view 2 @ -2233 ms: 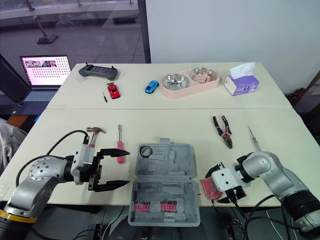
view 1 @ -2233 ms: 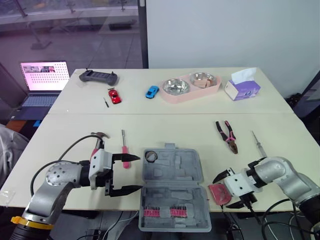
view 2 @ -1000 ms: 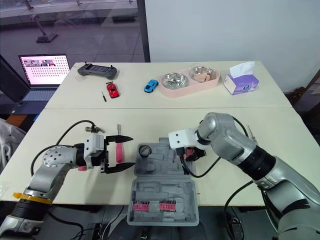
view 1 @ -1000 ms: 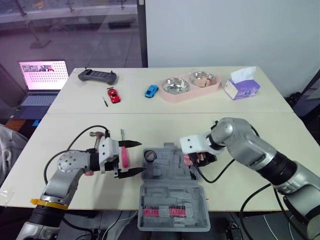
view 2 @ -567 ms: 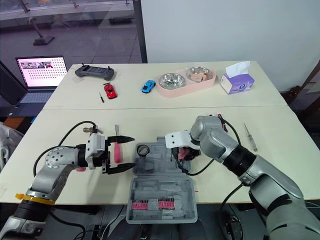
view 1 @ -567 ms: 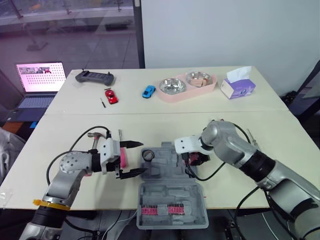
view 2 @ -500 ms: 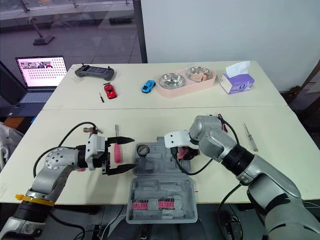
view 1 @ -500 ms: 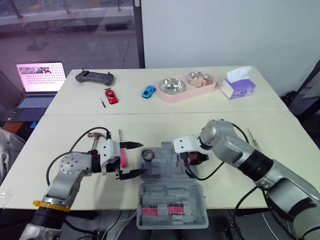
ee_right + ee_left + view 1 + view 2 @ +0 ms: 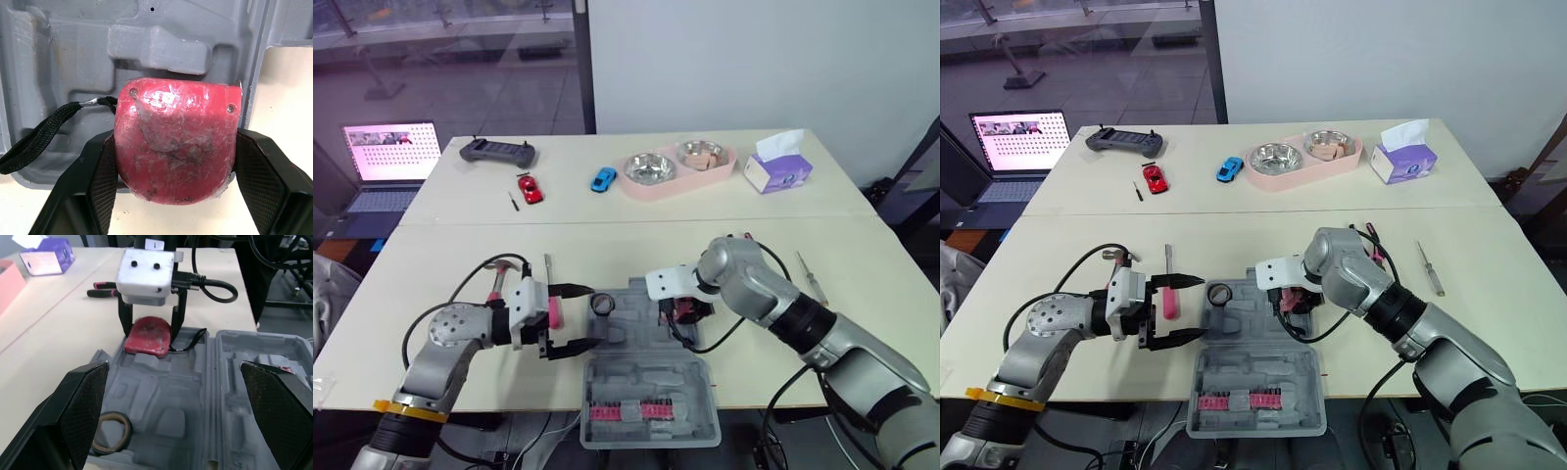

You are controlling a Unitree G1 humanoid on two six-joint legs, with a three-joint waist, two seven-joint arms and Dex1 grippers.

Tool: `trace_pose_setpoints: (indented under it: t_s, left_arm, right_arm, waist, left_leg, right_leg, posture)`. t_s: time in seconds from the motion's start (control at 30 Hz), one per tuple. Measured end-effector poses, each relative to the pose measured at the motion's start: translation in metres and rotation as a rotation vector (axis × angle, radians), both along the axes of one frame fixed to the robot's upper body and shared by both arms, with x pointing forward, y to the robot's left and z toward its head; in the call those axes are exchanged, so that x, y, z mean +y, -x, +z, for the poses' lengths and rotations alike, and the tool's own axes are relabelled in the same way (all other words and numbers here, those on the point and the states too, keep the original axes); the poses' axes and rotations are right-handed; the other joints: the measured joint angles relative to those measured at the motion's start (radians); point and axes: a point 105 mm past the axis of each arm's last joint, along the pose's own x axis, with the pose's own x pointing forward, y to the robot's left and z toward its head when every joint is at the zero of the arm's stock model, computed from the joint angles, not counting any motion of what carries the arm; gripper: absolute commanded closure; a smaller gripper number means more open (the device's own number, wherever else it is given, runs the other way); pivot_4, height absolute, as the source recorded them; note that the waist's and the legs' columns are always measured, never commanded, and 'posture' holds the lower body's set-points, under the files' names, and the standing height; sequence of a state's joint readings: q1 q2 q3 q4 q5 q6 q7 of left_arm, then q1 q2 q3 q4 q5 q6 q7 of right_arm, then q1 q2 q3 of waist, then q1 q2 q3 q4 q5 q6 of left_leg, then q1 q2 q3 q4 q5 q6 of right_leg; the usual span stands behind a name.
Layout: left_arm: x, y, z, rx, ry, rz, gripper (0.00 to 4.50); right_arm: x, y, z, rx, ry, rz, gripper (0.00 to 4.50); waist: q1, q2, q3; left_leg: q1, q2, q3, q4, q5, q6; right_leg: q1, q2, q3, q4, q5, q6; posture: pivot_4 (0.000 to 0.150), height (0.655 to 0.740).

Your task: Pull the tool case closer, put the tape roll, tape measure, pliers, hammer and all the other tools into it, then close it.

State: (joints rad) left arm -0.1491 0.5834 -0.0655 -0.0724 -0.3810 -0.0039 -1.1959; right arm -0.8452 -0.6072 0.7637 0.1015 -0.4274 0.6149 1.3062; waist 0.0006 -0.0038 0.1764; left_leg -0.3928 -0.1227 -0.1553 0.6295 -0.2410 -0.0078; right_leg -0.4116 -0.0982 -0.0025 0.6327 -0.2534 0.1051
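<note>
Asking, K: state of the right gripper (image 9: 149, 322)?
Answering, R: clamped on the red tape measure (image 9: 176, 147), one finger on each narrow edge. It sits at the right edge of the tool case (image 9: 1246, 325) tray, partly past the rim. Cannot tell if it touches. Its strap (image 9: 39, 139) trails into the tray.
Asking, K: how to seat it well?
Answering, R: my judgement: shift inward until the body is wholly over a recess, lower until it rests, then let go. Released here, it may tip off the rim onto the table. Keep the strap off the rim, or the lid may not shut.
Asking, K: left gripper (image 9: 1201, 306)?
Answering, R: spread wide, empty, just beside the case's left edge, near the pink-handled screwdriver (image 9: 1167, 294).
Asking, K: containers?
Answering, R: tray holds the tape roll (image 9: 111, 432) in its far left corner; lid half holds a pink bit strip (image 9: 631, 411). Hammer (image 9: 501, 266), pliers (image 9: 105, 288) and thin screwdriver (image 9: 1433, 269) lie outside on the table. On the far table, the pink holder (image 9: 677, 191) carries two steel bowls: far bowl (image 9: 704, 153) has pale lumps, near bowl (image 9: 649, 168) looks empty. Tissue box (image 9: 781, 176) has one tissue standing out
</note>
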Motion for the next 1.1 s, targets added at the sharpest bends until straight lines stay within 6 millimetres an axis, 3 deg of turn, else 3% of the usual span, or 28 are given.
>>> trace_pose_setpoints:
  t_s: [0.13,0.3,0.47,0.57,0.67,1.1]
  left_arm:
    - [0.000,0.001,-0.001,0.012,-0.005,-0.002,0.00]
    - [0.001,0.005,-0.005,0.036,-0.012,-0.009,0.00]
    - [0.003,0.007,-0.007,0.043,-0.015,-0.018,0.00]
    - [0.003,0.008,-0.008,0.045,-0.016,-0.023,0.00]
    - [0.003,0.008,-0.008,0.046,-0.016,-0.026,0.00]
    - [0.006,0.007,-0.009,0.049,-0.011,0.005,0.00]
  right_arm:
    - [0.000,-0.001,0.002,-0.009,-0.009,-0.022,0.07]
    - [0.003,0.001,0.022,-0.042,-0.071,-0.036,0.07]
    - [-0.010,0.009,0.041,-0.058,-0.153,-0.073,0.07]
    - [-0.013,0.014,0.037,-0.029,-0.199,-0.107,0.90]
    - [-0.016,0.016,0.033,-0.016,-0.257,-0.133,2.20]
    - [-0.024,0.022,0.006,-0.065,-0.657,-0.191,2.20]
  waist:
    - [-0.006,0.000,0.000]
    - [-0.012,0.000,0.000]
    - [-0.010,0.000,0.000]
    - [-0.012,0.000,0.000]
    - [-0.012,0.000,0.000]
    - [-0.013,0.000,0.000]
  left_leg:
    - [0.000,0.000,0.000,0.000,0.000,0.000]
    - [0.000,0.000,0.000,-0.001,0.000,0.000]
    - [0.000,0.000,0.000,0.000,0.000,0.000]
    - [0.000,0.000,0.000,0.000,0.000,0.000]
    - [0.000,0.000,0.000,-0.001,0.000,0.000]
    - [0.001,0.000,0.000,0.000,0.000,0.000]
  right_leg:
    - [0.000,0.000,0.000,0.000,0.000,0.000]
    - [0.000,0.000,0.000,0.000,0.000,0.000]
    - [0.000,0.000,0.000,0.000,0.000,0.000]
    - [0.000,-0.001,0.000,0.000,0.000,0.000]
    - [0.000,0.000,0.001,0.000,0.000,0.000]
    - [0.001,0.000,0.002,0.000,0.000,0.000]
  posture:
    - [0.150,0.7400]
    - [0.150,0.7400]
    - [0.150,0.7400]
    - [0.150,0.7400]
    - [0.150,0.7400]
    - [0.150,0.7400]
